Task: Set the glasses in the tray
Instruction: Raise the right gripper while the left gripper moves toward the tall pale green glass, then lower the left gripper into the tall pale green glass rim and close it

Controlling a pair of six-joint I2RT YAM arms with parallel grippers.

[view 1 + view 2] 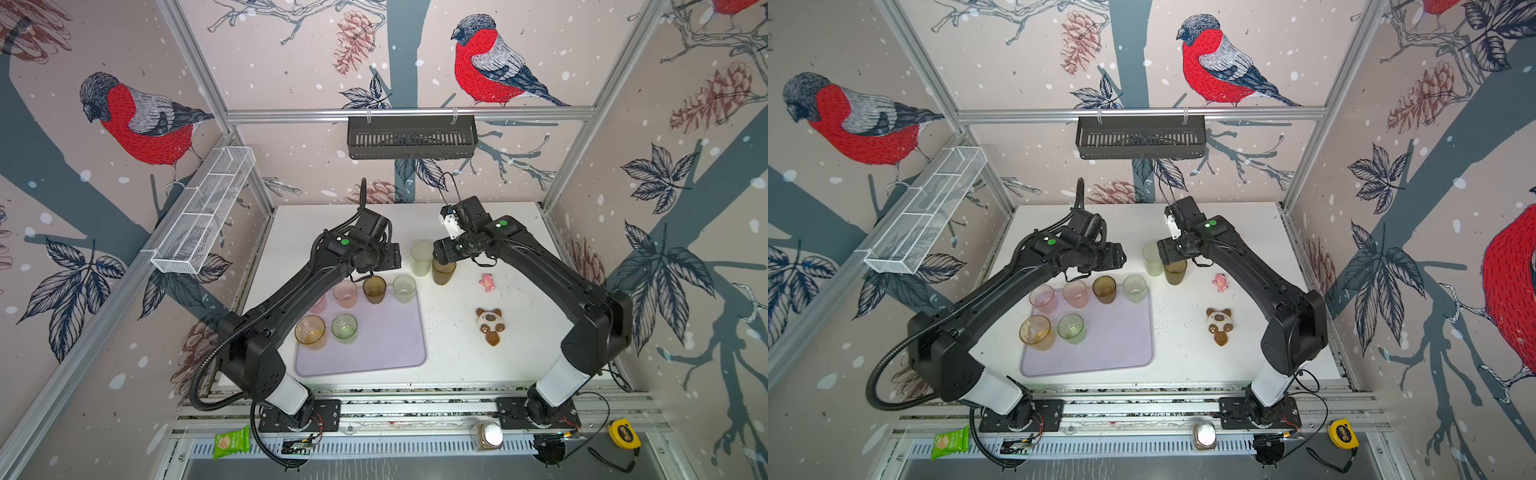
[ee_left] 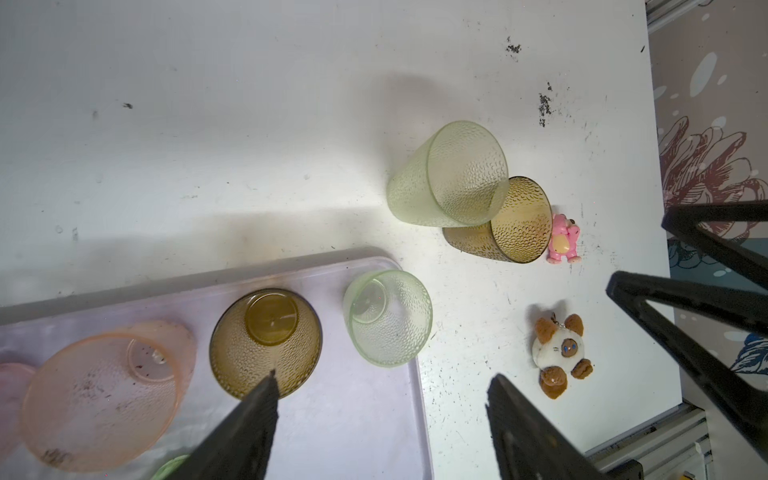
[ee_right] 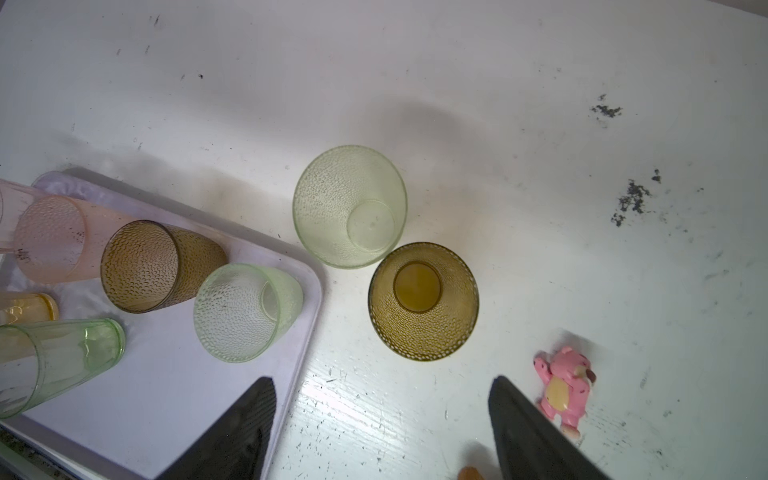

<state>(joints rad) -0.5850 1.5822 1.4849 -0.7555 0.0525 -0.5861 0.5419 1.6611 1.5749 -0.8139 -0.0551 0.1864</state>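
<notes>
Glasses (image 1: pixel 1105 289) stand in two groups; six are upright in the lavender tray (image 1: pixel 386 353), on the left half of the bench (image 1: pixel 511 357); along its far rim stand a pink glass (image 1: pixel 1043 298), a second pink glass (image 1: pixel 345 293), a brown glass (image 1: pixel 374 289) and a pale green glass (image 1: pixel 404 288); nearer the front stand an amber glass (image 1: pixel 310 331) and a clear green glass (image 1: pixel 344 327); two more are off the tray, on the bare bench just past its far right corner: a taller frosted glass (image 1: pixel 421 258) and an olive-brown glass (image 1: pixel 444 272), just beside each other; my left fingers (image 2: pixel 257 415) hang wide apart over the tray's far rim, holding nothing; my right fingers (image 3: pixel 249 424) are spread wide over the olive-brown glass, gripping nothing; a pink toy (image 1: pixel 486 282) and a small plush (image 1: pixel 489 325) lie to the right.
</notes>
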